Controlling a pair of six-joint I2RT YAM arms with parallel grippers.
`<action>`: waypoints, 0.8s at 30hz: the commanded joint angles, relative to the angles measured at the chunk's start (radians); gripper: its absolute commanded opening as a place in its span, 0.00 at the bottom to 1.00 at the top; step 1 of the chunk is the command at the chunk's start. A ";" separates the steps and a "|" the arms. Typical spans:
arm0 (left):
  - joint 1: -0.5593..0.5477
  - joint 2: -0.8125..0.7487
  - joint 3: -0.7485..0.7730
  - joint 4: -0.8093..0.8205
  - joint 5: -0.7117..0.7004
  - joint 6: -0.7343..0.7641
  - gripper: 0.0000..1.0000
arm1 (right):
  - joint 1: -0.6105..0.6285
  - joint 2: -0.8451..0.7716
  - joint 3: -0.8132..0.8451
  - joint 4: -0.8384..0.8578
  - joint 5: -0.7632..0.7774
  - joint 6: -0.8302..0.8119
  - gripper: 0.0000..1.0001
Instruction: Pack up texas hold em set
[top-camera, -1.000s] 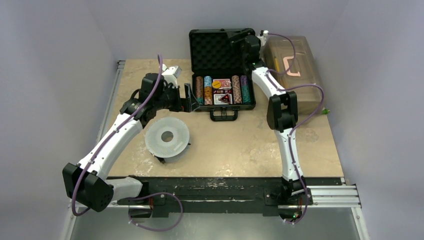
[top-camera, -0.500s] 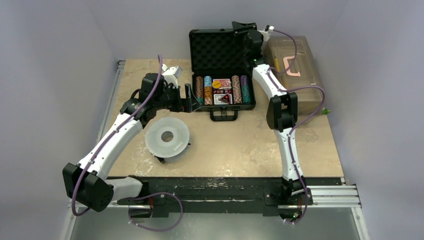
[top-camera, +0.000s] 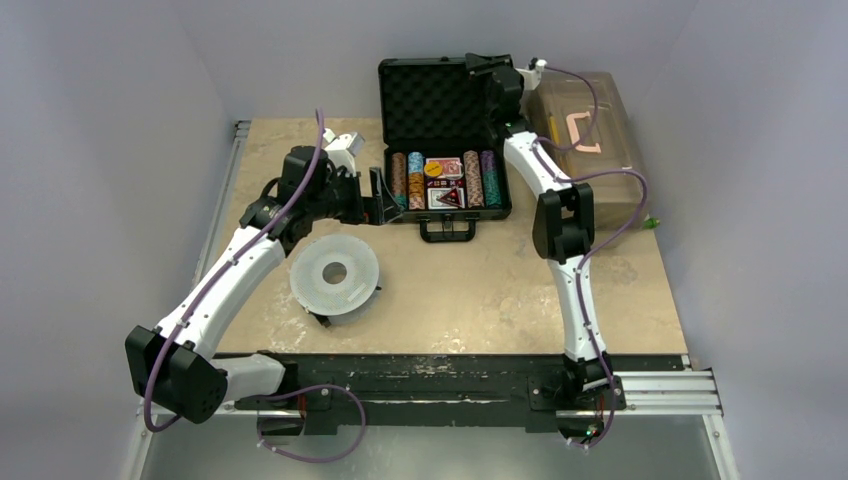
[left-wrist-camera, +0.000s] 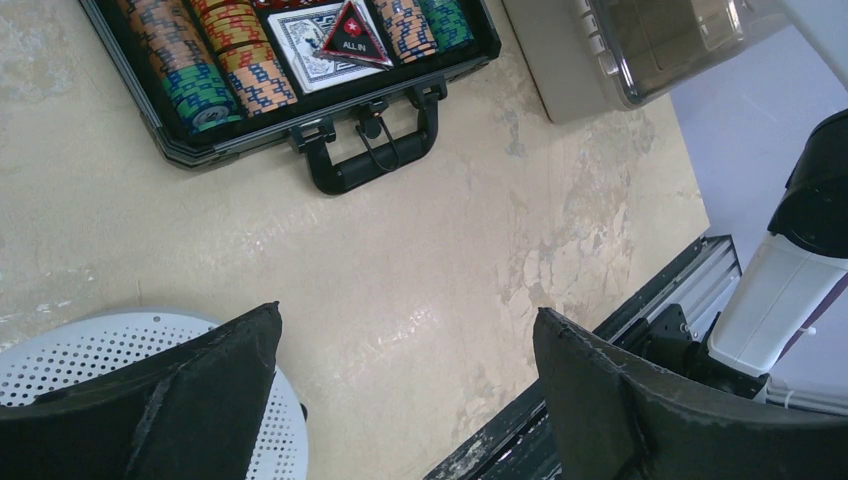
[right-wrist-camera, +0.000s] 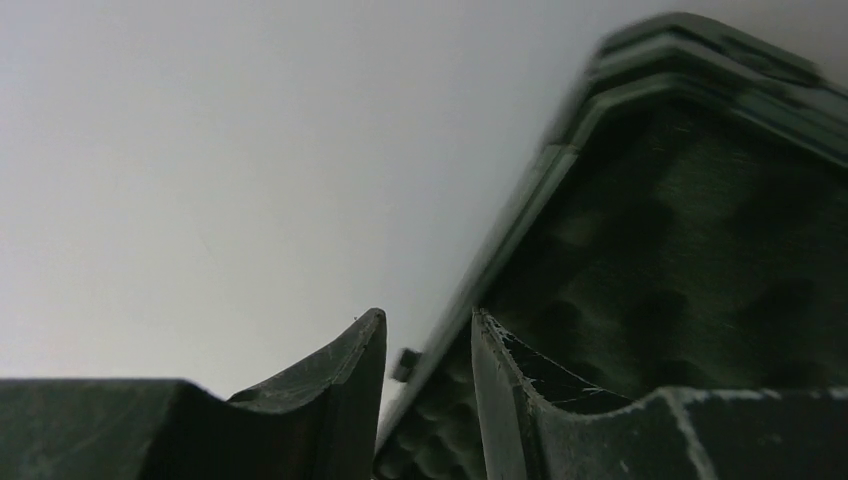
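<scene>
The texas hold em set is a black briefcase (top-camera: 504, 208) standing open at the back of the table, its foam-lined lid (top-camera: 430, 100) upright. Rows of coloured chips (top-camera: 400, 178) and card decks (top-camera: 445, 196) lie in the base. My right gripper (top-camera: 478, 62) is at the lid's top right corner. In the right wrist view its fingers (right-wrist-camera: 429, 314) straddle the lid's rim (right-wrist-camera: 520, 220), partly open. My left gripper (top-camera: 385, 195) hovers open just left of the case. In the left wrist view nothing lies between its fingers (left-wrist-camera: 408, 310), and the case handle (left-wrist-camera: 375, 155) shows beyond them.
A grey-white perforated disc (top-camera: 335, 272) with a centre hole lies under my left arm, and the left wrist view shows it (left-wrist-camera: 90, 345) too. A translucent brown toolbox (top-camera: 585, 140) with a pink handle stands right of the case, against the back wall.
My right gripper has risen to the lid's top right corner and is opening its fingers at the rim. The left arm has not moved.
</scene>
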 joint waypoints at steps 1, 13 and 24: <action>0.012 -0.002 0.038 0.036 0.021 -0.014 0.93 | 0.008 -0.090 -0.107 0.016 0.020 -0.040 0.37; 0.014 -0.001 0.040 0.033 0.013 -0.009 0.93 | 0.003 -0.030 -0.051 0.078 -0.008 -0.013 0.45; 0.015 -0.002 0.040 0.035 0.019 -0.012 0.93 | -0.002 0.075 0.129 0.011 0.079 0.030 0.46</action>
